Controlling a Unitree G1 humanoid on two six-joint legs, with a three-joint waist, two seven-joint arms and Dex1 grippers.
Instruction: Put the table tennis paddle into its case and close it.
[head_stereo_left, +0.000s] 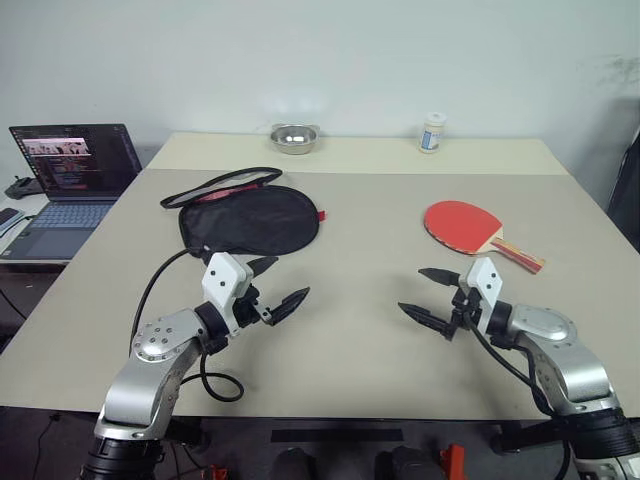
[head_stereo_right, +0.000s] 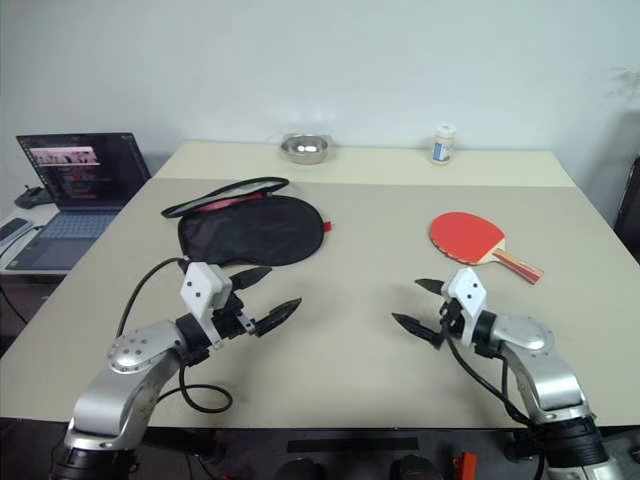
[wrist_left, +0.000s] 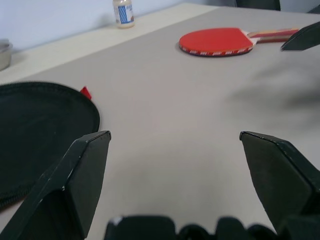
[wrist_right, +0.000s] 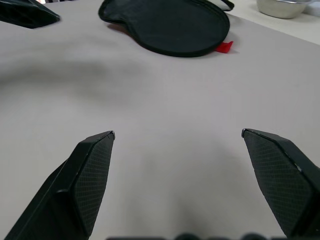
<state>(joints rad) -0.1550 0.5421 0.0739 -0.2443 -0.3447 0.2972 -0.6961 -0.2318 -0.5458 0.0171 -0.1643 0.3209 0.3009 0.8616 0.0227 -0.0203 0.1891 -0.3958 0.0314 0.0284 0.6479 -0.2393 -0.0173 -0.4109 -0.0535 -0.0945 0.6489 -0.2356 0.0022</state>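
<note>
Both grippers, left (head_stereo_left: 278, 285) and right (head_stereo_left: 427, 294), hover low over the table (head_stereo_left: 350, 340), fingers spread, empty, pointing inward. Case (head_stereo_left: 250, 218) lies beyond left, unzipped; paddle (head_stereo_left: 470, 227) beyond right, outside it.

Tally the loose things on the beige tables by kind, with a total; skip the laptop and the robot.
Paddle: 1, the table tennis paddle
Case: 1, the case
Metal bowl: 1, the steel bowl
Bottle: 1, the small white bottle
Total: 4
</note>
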